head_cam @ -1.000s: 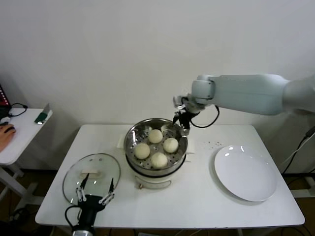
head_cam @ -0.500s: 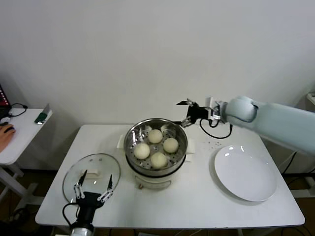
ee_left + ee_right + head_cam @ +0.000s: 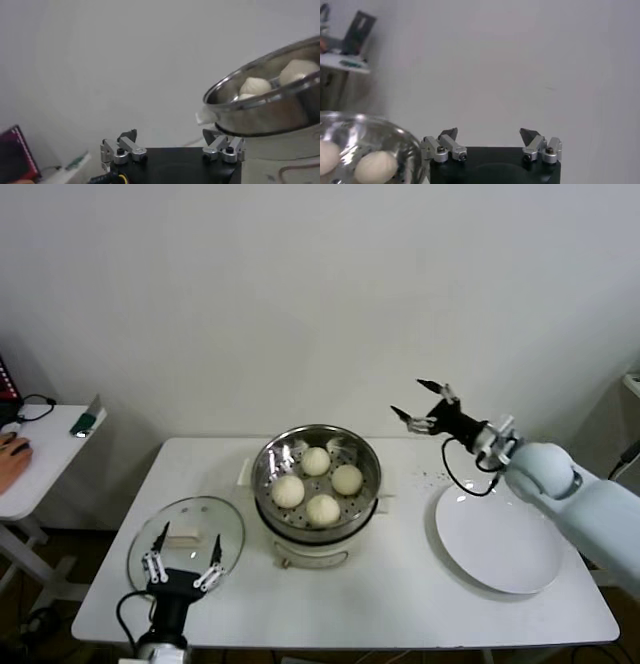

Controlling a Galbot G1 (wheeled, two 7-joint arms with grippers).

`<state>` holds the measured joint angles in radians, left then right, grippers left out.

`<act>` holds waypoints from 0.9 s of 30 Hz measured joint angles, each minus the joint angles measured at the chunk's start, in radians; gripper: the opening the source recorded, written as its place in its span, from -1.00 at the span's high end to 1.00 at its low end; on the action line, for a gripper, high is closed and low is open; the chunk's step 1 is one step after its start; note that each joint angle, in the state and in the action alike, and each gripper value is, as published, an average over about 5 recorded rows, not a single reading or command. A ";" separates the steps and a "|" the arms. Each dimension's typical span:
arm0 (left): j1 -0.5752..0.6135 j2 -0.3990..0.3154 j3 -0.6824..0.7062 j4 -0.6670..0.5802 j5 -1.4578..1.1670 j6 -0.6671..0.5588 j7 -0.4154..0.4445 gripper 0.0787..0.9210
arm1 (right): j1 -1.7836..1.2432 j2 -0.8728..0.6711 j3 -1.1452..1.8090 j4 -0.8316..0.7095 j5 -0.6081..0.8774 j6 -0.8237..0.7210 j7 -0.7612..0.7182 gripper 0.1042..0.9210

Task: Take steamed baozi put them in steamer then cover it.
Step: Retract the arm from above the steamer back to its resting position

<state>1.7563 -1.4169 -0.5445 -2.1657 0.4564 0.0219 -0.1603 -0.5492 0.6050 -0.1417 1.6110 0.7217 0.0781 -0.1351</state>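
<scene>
Resting in the steamer (image 3: 262,474), all four baozi (image 3: 323,508) await covering; the left gripper (image 3: 182,561), jaws open like the empty right gripper's (image 3: 424,406), must grasp the glass lid (image 3: 186,536).

A plain white wall (image 3: 300,294) fills the back of the room, evenly lit, with no windows in view. In front of it stands a white table (image 3: 400,584) with rounded corners, its far edge close to the wall. At the left a smaller white side table (image 3: 40,459) stands apart from the main one, on light metal legs (image 3: 30,569). On the side table's far edge lies a small green-and-grey object (image 3: 88,418), with a black cable (image 3: 35,406) looping near the left corner. A dark red panel (image 3: 6,389) shows at the left border. Brownish floor (image 3: 70,559) shows beneath the tables.
</scene>
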 measured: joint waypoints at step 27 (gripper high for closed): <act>-0.201 0.128 0.014 0.288 0.834 0.193 0.084 -0.77 | -0.814 0.423 0.876 0.167 -0.174 -0.092 0.025 -0.76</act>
<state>1.5554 -1.2889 -0.5305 -1.8775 1.2904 0.2149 -0.0760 -1.3631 1.0280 0.7341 1.7779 0.5480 -0.0134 -0.1100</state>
